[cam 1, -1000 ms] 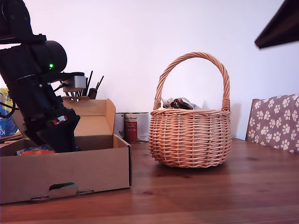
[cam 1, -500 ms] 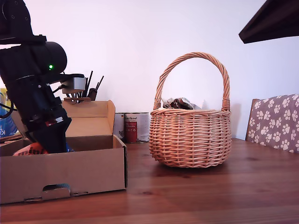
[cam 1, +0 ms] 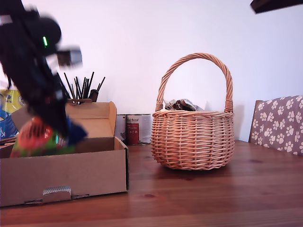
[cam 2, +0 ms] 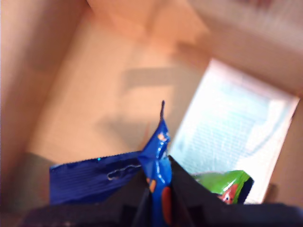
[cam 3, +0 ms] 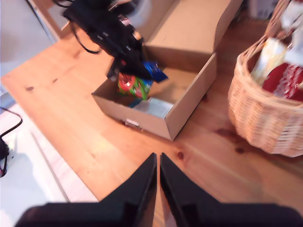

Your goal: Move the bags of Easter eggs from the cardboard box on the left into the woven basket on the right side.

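1. My first gripper (cam 1: 57, 135) hangs over the cardboard box (cam 1: 85, 170) at the exterior view's left, its jaws clamped on the blue top edge of a bag of Easter eggs (cam 1: 38, 139).
2. In the first wrist view the bag's crinkled blue seam (cam 2: 158, 156) is pinched between the dark jaws, with a green part of the bag showing beside them.
3. The bag is lifted clear of the box floor and sits about level with the box rim in the exterior view; it is blurred there, showing orange-red, green and blue.
4. In the second wrist view a pale flat sheet (cam 3: 154, 106) lies on the box floor under the bag.
5. My second gripper (cam 3: 157, 161) is high above the desk (cam 3: 94, 146), near the box's front corner, with its jaws narrow, almost touching, and nothing between them.
6. The woven basket (cam 1: 193, 139) stands on the desk at the exterior view's right, well apart from the box, with some items already inside.
7. A tin can (cam 1: 134, 128) stands behind, between box and basket.
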### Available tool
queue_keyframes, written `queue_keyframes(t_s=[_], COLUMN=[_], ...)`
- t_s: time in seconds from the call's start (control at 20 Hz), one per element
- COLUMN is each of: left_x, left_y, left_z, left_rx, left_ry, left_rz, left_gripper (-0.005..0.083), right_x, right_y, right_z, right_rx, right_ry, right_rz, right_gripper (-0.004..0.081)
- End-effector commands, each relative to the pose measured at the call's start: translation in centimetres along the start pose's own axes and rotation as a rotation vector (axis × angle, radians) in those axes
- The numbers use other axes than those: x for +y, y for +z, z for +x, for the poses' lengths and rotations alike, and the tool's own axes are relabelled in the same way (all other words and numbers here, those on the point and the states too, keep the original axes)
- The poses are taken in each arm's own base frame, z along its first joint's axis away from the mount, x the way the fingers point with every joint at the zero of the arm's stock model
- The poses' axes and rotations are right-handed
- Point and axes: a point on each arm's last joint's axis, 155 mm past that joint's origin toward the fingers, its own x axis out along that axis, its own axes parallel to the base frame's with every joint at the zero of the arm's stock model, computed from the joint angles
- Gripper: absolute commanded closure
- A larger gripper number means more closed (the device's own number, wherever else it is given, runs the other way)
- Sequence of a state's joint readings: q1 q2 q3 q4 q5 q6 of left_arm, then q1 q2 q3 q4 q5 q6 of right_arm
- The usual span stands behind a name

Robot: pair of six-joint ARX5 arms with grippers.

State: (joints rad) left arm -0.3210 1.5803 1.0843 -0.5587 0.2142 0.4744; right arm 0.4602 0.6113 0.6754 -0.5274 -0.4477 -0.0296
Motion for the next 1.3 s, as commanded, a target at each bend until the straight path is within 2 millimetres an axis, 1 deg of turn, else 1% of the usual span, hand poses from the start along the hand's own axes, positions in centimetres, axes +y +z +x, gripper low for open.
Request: queue_keyframes(t_s=[0.0, 0.2, 0.25, 0.4, 0.5, 0.65, 0.8, 0.9, 1.0, 1.1, 1.25], left_x=[-0.1, -0.1, -0.4, -1.0, -1.4, -2.5, -3.4, -4.0, -5.0, -6.0, -8.0], left_y=[0.3, 1.5, 1.9, 3.4, 4.8, 6.3, 7.5, 9.2, 12.2, 14.9, 18.2], left_z=[-0.5, -2.1, -2.5, -3.9, -4.8, -5.1, -5.2, -5.6, -6.7, -8.0, -9.5], left_rx=[-0.019, -0.072, -0.089, -0.151, -0.207, -0.258, -0.296, -0.358, -0.474, -0.586, -0.722], left_ry=[0.005, 0.023, 0.016, 0.017, 0.018, -0.011, -0.018, -0.026, -0.055, -0.069, -0.09], left_rz=[-0.002, -0.024, -0.037, -0.049, -0.041, -0.04, -0.018, -0.017, -0.03, -0.005, 0.034], left_gripper=[0.0788, 0.0788, 0.0788, 0.0788, 0.0789, 0.0789, 0.0789, 0.079, 0.079, 0.079, 0.079], right_x=[0.1, 0.0, 0.0, -1.0, -2.0, -2.9, -2.7, -2.9, -3.0, -3.2, -3.7], right_y=[0.8, 0.9, 0.9, 1.2, 1.8, 2.4, 2.4, 2.0, 1.5, 1.4, 1.6], right_z=[-0.5, -0.8, -0.8, -1.2, -2.1, -3.7, -4.6, -4.8, -4.8, -4.8, -5.1], right_rx=[-0.027, -0.034, -0.035, -0.051, -0.08, -0.12, -0.136, -0.127, -0.108, -0.102, -0.115], right_ry=[-0.012, -0.02, -0.025, -0.089, -0.161, -0.243, -0.256, -0.269, -0.276, -0.284, -0.319], right_rz=[-0.028, -0.031, -0.031, -0.038, -0.047, -0.057, -0.061, -0.058, -0.051, -0.049, -0.052], right_gripper=[0.078, 0.078, 0.078, 0.078, 0.078, 0.078, 0.078, 0.078, 0.078, 0.078, 0.078])
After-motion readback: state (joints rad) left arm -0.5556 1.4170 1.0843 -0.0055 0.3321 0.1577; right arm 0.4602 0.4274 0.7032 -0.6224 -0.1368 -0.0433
